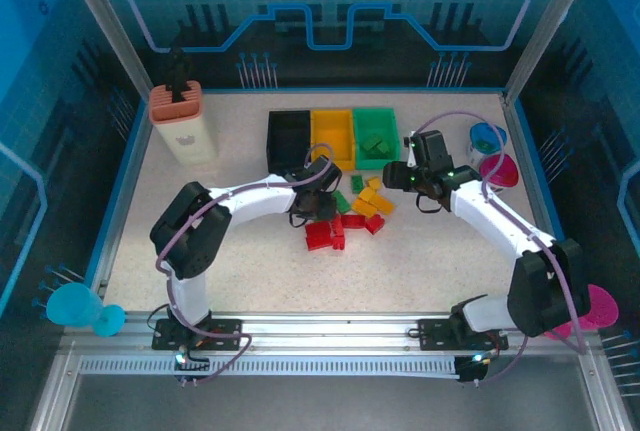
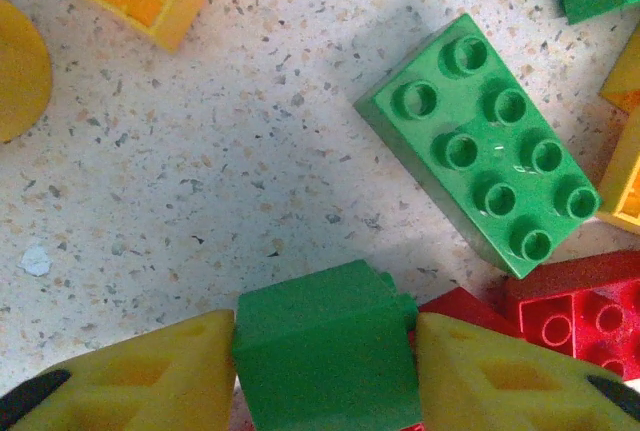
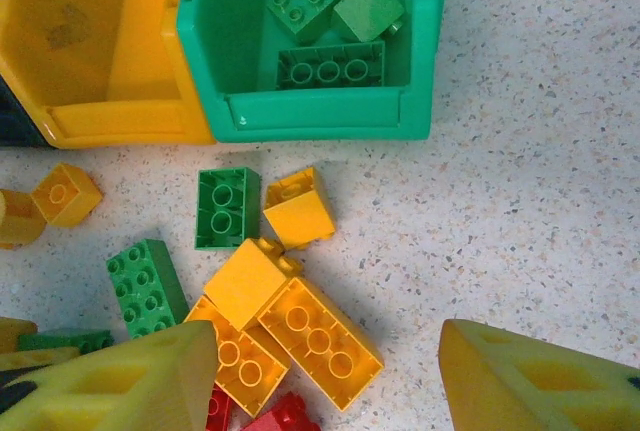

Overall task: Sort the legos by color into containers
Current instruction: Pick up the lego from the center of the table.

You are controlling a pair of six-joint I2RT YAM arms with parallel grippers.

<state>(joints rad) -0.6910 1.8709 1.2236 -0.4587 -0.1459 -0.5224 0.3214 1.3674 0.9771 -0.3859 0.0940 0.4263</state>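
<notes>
left gripper (image 2: 325, 376) pinches a green brick (image 2: 315, 336) in its jaws, probably bound for the green bin (image 3: 310, 119), while right gripper (image 3: 330, 371) hovers spread above yellow bricks (image 3: 320, 339).

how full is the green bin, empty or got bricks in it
Not empty. In the right wrist view the green bin holds three green bricks lying on its floor, far from filling it.

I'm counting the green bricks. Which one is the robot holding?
The plain-sided green brick, pinched between the left fingers. The eight-stud green brick beside it lies flat on the table, with nothing touching it.
</notes>
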